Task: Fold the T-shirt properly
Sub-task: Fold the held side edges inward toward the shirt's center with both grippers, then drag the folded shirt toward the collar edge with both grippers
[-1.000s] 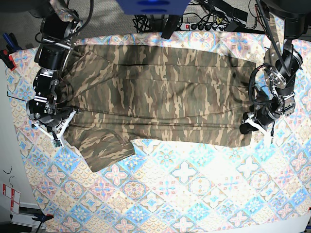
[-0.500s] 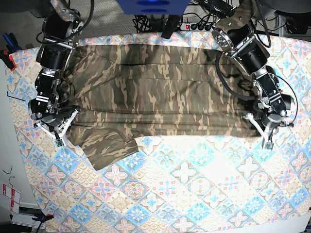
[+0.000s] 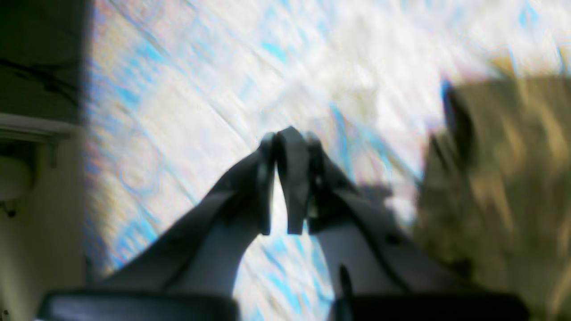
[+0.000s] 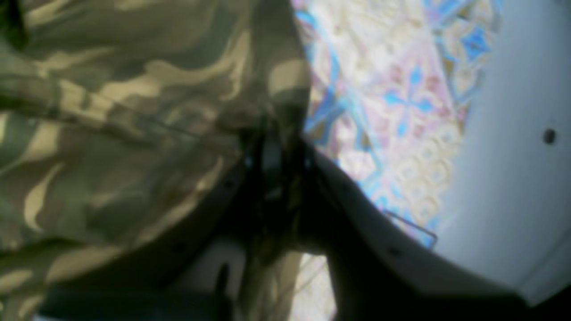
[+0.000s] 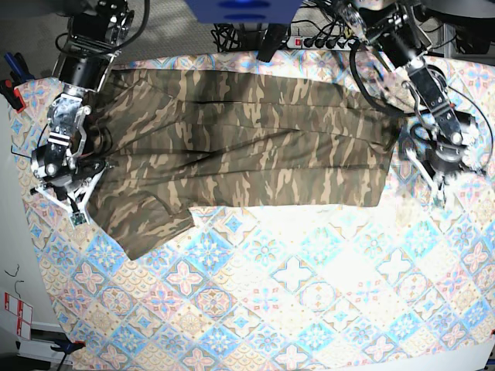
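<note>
The camouflage T-shirt [image 5: 247, 147] lies spread flat across the far half of the tile-patterned tablecloth [image 5: 309, 294], with one sleeve [image 5: 151, 224] pointing toward the near left. My right gripper [image 5: 73, 207] is at the shirt's left edge. In the right wrist view it [image 4: 272, 142] is shut on a fold of the shirt [image 4: 111, 133]. My left gripper [image 5: 442, 188] is just beyond the shirt's right hem, over the cloth. In the blurred left wrist view it [image 3: 285, 138] is shut and empty, with the shirt [image 3: 499, 178] off to its right.
A power strip and cables [image 5: 325, 39] run behind the table's far edge. A blue object [image 5: 244, 9] hangs at the top centre. Clamps [image 5: 11, 85] stick out at the table's left edge. The grey floor [image 4: 513, 156] lies beyond the cloth's edge.
My left gripper has moved right and away, off the shirt's hem. The shirt has shifted left and toward the far edge with my right gripper, and its near edge lies straighter.
</note>
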You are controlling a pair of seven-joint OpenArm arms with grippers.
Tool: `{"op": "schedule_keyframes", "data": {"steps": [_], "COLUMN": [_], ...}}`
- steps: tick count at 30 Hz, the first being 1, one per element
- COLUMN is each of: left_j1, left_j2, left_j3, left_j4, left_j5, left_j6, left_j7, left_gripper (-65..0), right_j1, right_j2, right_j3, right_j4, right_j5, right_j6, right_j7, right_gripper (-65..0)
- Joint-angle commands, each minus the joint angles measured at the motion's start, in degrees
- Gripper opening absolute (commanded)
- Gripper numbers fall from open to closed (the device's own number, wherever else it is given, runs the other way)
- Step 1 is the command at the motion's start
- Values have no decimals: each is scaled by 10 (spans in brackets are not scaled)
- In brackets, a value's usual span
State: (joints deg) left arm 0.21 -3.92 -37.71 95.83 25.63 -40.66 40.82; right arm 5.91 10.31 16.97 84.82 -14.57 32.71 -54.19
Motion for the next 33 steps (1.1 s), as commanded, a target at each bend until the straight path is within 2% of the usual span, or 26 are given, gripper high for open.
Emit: {"op": "schedule_keyframes", "data": {"steps": [1, 5, 7, 10, 12, 14, 18, 20, 25, 33], "left_j1": [7, 40, 39, 24, -17, -54, -126, -148, -173, -195], "left_j2": [-6, -7, -7, -6, -3, 4, 19, 19, 23, 19], "left_j3": [0, -1, -5, -5, -5, -2, 0, 27, 51, 47], "left_j4": [18, 24, 24, 24, 24, 22, -13, -49, -140, -265], "left_j5": [-11, -29, -32, -32, -23, -11, 9, 11, 9, 5], "left_j6": [7, 7, 7, 7, 7, 7, 7, 7, 7, 7], "left_j7": [-9, -9, -9, -6, 5, 40, 78, 78, 83, 78], "left_gripper": [-609, -609, -609, -609, -591, -524, -312, -270, -319, -310], "right_j1": [3, -30, -35, -37, -37, -37, -37, -37, -37, -37], "right_j2": [6, 5, -7, -12, -14, -14, -14, -14, -14, -14], "right_j3": [2, 0, 2, 0, -1, -2, -2, -2, -2, -2], "right_j4": [24, 48, 49, 49, 49, 49, 49, 49, 49, 49], "right_j5": [0, 0, 0, 0, 0, 0, 0, 0, -1, -2], "right_j6": [-3, -3, -3, -3, -3, -3, -3, -3, -3, -3], "right_j7": [2, -5, -3, -3, -3, -3, -3, -3, -4, -5], "right_gripper": [-609, -609, -609, -609, -609, -609, -608, -608, -608, -608]}}
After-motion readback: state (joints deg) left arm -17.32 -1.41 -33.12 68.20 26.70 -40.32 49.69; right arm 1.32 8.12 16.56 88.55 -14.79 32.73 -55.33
